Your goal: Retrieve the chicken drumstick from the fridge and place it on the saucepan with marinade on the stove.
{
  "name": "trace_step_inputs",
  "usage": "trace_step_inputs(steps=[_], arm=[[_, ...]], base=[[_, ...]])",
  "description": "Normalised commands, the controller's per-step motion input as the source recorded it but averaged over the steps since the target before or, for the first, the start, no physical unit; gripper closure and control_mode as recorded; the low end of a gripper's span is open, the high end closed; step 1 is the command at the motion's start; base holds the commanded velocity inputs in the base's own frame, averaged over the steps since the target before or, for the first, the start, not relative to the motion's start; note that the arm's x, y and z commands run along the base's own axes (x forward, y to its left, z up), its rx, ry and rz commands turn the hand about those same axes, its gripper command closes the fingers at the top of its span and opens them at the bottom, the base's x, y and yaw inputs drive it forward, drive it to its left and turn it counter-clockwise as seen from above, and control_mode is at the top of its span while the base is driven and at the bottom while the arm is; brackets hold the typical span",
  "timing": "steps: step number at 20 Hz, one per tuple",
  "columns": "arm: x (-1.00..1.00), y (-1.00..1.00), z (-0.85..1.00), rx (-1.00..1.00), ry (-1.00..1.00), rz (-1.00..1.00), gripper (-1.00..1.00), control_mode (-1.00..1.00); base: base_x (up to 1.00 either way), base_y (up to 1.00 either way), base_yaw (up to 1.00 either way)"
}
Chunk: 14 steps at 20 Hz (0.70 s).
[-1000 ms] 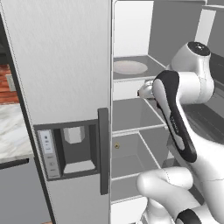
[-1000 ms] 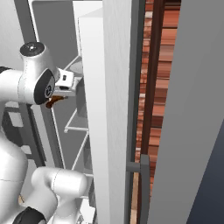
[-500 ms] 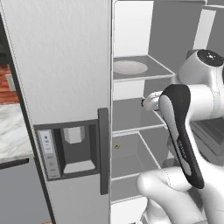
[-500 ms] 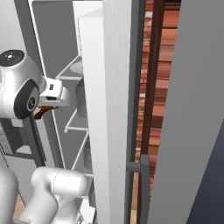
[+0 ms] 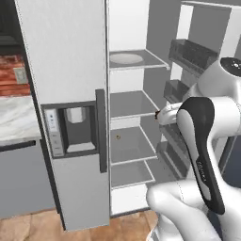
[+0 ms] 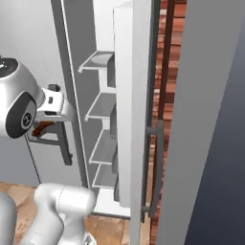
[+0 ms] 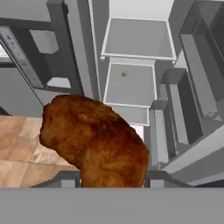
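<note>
Chicken drumstick (image 7: 97,145): browned, mottled orange to dark red-brown, rough roasted skin; broad rounded end upper left in the hand view, narrowing toward the lower right.
Drumstick location: clamped in the gripper (image 7: 111,180), in the air in front of the open fridge (image 5: 70,56), clear of every shelf. Seen from the right base view as a small reddish-brown sliver (image 6: 42,127) just below the hand.
Gripper state: jaws drawn in narrow against the meat, one finger tip (image 7: 69,180) showing at each side of it; contact faces hidden by the meat itself.
Arm pose: forearm rising from the lower right of the left base view, elbow bent high, hand turned toward the fridge opening at middle-shelf height; gripper (image 5: 161,116) there largely masked by the wrist, so finger detail not confirmed from that side.
Hand orientation: camera looking down and inward over the lower shelves (image 7: 129,88) and door bins (image 7: 192,100).
Fridge: right door swung open, left door with dispenser panel (image 5: 70,129) closed.
White plate (image 5: 125,58): on the upper shelf, well apart from the gripper.
</note>
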Motion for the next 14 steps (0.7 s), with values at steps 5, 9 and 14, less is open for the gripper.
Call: trace_step_inputs(steps=[5, 9, 14], arm=[[0.00, 0.00, 0.00, 0.00, 0.00, 0.00, 1.00, 1.00], [0.00, 0.00, 0.00, 0.00, 0.00, 0.00, 1.00, 1.00], [0.00, 0.00, 0.00, 0.00, 0.00, 0.00, 1.00, 1.00]], base=[[-1.00, 0.49, 0.19], [-0.89, 0.96, 0.51], [-0.30, 0.85, 0.80]])
